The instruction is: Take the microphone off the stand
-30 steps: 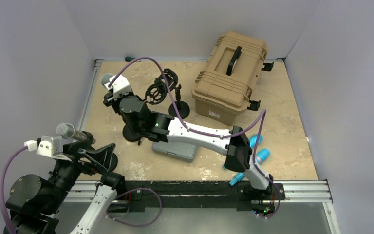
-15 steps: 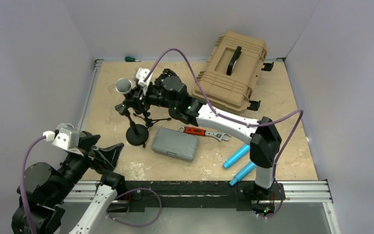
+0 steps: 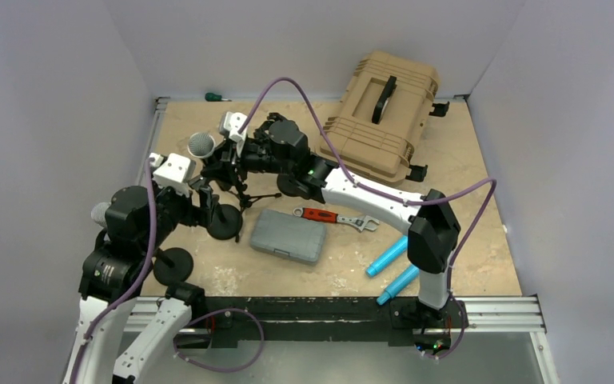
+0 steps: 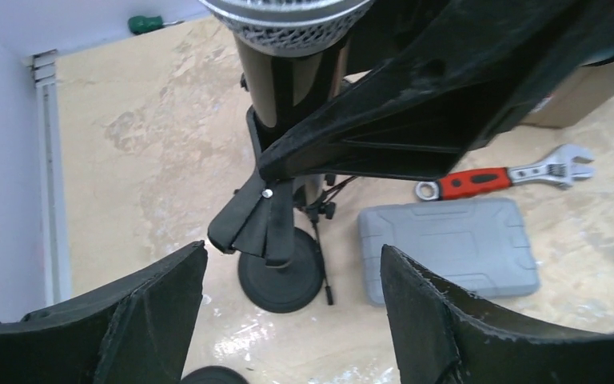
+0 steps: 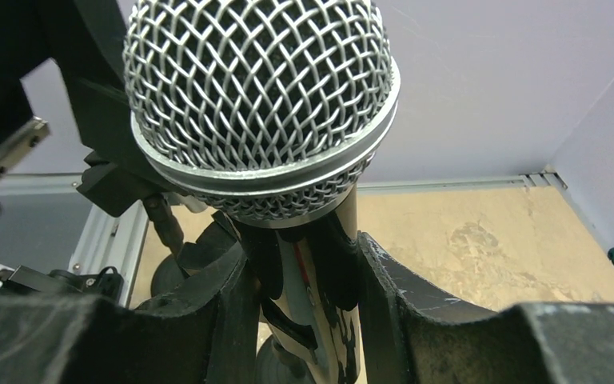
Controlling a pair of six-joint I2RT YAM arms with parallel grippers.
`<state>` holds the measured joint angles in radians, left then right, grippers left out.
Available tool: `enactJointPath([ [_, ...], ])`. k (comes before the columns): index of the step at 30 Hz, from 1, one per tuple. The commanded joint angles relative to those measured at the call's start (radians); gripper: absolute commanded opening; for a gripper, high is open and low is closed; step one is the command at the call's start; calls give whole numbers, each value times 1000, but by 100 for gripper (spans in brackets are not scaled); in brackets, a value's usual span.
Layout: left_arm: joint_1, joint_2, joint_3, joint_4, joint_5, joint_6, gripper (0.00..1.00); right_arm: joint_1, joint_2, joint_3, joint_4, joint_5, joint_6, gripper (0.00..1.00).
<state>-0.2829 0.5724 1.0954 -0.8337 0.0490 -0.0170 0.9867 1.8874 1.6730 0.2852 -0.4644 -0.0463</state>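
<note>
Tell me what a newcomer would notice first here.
The microphone, with its silver mesh head, fills the right wrist view, and the right tool is closed around its body. The left tool is open, facing the stand left of the table's middle. A tan case sits at the far right.

The tabletop [image 3: 464,200] bears stand [image 3: 225,223], tan case [image 3: 380,120], grey box [image 3: 288,237], wrench [image 3: 336,218], tubes [image 3: 389,256].

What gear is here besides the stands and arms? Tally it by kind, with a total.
Silver mesh-headed microphones: 2
Tan plastic hard case and grey plastic hard case: 2
Blue plastic tubes: 2
Red-handled adjustable wrench: 1
Green-handled screwdriver: 1
Total: 8
</note>
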Motion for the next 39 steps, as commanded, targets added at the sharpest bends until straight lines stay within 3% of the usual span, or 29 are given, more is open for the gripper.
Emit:
enactJointPath([
  [1, -4, 30, -31, 132, -104, 111, 76, -9, -14, 62, 76, -24, 21, 0],
  [10, -4, 69, -107, 219, -130, 118, 73, -11, -7, 88, 56, -39, 28, 0],
  [18, -4, 58, -150, 262, -31, 146, 64, -11, -4, 111, 22, -33, 16, 0],
  [22, -4, 69, -149, 238, -30, 144, 39, -11, 0, 115, 17, -29, 13, 0],
  [25, -4, 63, -155, 231, -61, 129, 1, -11, 4, 118, 19, -24, 16, 0],
  [30, -4, 39, -183, 220, -78, 110, 0, -10, -5, 122, 45, 89, 75, 0],
  [39, -4, 32, -205, 229, -61, 99, 0, -12, -156, 50, 125, 502, 256, 0],
])
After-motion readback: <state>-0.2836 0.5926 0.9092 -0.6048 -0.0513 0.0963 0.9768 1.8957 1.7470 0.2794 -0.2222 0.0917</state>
